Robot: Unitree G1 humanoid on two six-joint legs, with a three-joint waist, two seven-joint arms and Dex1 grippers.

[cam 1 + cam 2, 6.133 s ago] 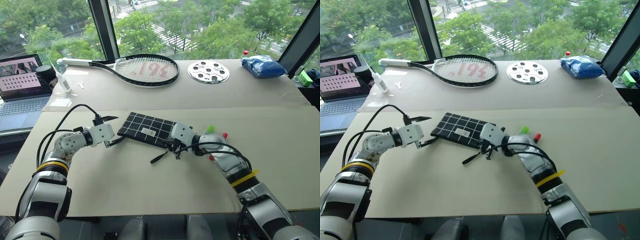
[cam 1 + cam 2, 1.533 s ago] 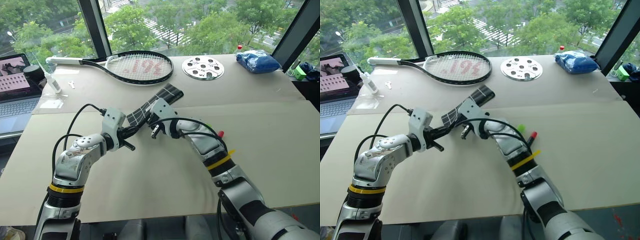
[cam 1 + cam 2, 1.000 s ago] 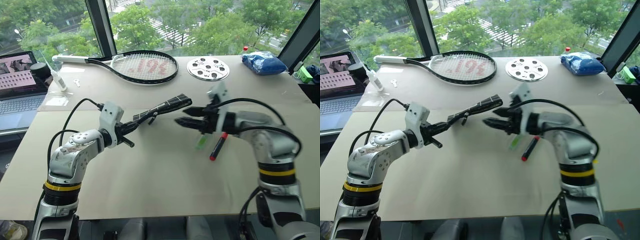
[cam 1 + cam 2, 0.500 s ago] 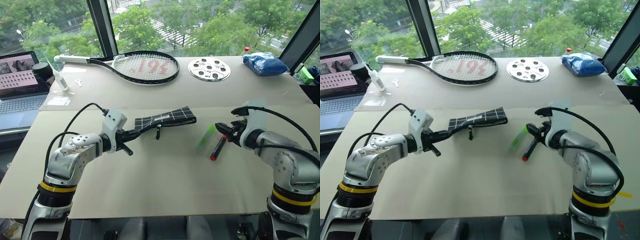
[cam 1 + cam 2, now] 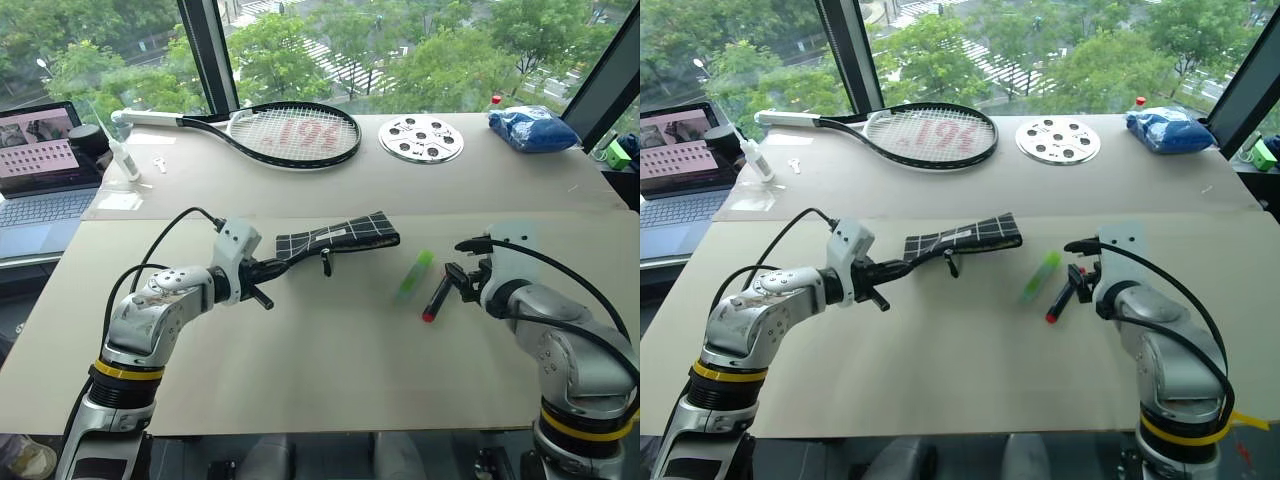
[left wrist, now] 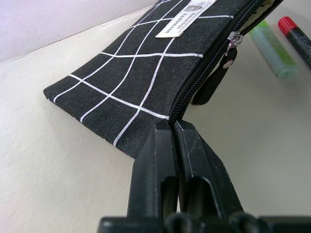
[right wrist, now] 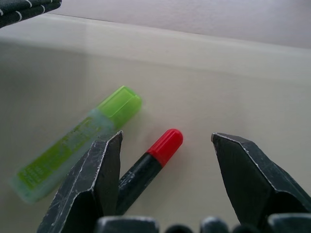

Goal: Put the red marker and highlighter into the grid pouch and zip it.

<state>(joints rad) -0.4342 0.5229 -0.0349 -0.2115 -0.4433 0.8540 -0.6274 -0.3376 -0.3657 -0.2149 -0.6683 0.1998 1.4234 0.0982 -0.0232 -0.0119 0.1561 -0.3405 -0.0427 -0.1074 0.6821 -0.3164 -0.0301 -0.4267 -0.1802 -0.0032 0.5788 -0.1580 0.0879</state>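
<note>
The left gripper (image 5: 883, 270) is clamped on the near end of the grid pouch (image 5: 965, 237), holding it lifted off the table (image 5: 940, 360), its zipper strap (image 5: 951, 264) hanging. The highlighter (image 5: 1040, 274) and red marker (image 5: 1059, 301) lie side by side on the table, apart. The right gripper (image 5: 1073, 276), its 2 fingers spread, sits over the marker's red-capped end.

Daylit beige table (image 5: 330, 400) before tall windows (image 5: 420, 50) with dark frames, green trees beyond.
</note>
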